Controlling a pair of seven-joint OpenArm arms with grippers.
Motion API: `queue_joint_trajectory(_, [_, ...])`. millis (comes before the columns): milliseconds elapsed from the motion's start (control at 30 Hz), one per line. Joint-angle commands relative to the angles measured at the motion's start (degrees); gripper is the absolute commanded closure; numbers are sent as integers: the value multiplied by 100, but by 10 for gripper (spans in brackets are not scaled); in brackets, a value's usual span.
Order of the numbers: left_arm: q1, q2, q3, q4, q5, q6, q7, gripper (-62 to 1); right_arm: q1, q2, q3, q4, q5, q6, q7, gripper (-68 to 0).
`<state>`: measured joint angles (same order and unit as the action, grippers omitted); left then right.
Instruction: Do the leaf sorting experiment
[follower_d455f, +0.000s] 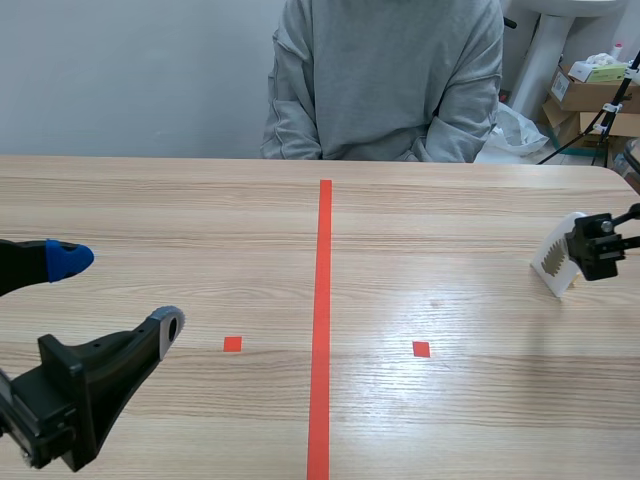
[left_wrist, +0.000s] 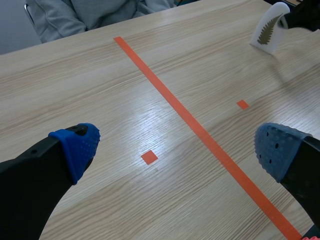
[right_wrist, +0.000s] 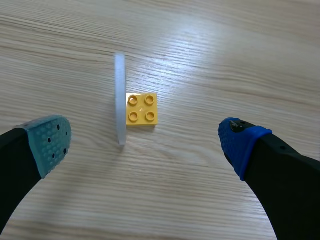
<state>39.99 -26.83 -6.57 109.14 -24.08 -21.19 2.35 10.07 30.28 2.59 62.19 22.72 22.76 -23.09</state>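
Left gripper (left_wrist: 177, 145): fingers spread wide, nothing between them; ahead we see wooden table (left_wrist: 100, 90) and orange tape line (left_wrist: 200, 131). Right gripper (right_wrist: 145, 145): fingers likewise released, unloaded. Between and just ahead of them: thin white card printed with olive-brown fern leaf (right_wrist: 119, 100), upright, edge-on, base set against small yellow studded brick (right_wrist: 142, 109). We judge card light, stiff, easily tipped, smooth-faced. Best hold: pinch both flat faces above brick. Beyond: person in grey sweatshirt (follower_d455f: 385, 80).
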Motion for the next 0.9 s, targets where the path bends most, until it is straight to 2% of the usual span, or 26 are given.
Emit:
queue_joint_trajectory(0, [-17,13,-44,120,-37,-11,-81,-623,-413,116,177,662,87,-2,-24,-602])
queue_joint_trajectory(133, [-17,13,-44,120,-35,-11,-83,-623,-1644,111,337,2256,166,131,-46,-602])
queue_joint_trajectory(267, [-20,11,-63,120,-35,-11,-87,-623,-2820,81,343,3781,129,304,170,-602])
queue_joint_trajectory(433, [-20,11,-63,120,-33,-11,-87,-623,-3928,46,396,5123,157,422,468,-602])
queue_joint_trajectory(533, [-20,11,-63,120,-35,-11,-125,-623,-4400,46,396,5486,382,573,509,-602])
queue_joint_trajectory(600, [-20,13,-63,120,-35,-11,-149,-623,-4697,44,396,5593,640,807,549,-602])
queue_joint_trajectory(667, [-20,13,-63,120,-35,-11,-221,-623,-4977,15,404,5648,693,1001,664,-602])
queue_joint_trajectory(867, [-17,13,-63,120,-35,-39,-236,-623,-5379,-490,723,5665,686,1449,776,-602])
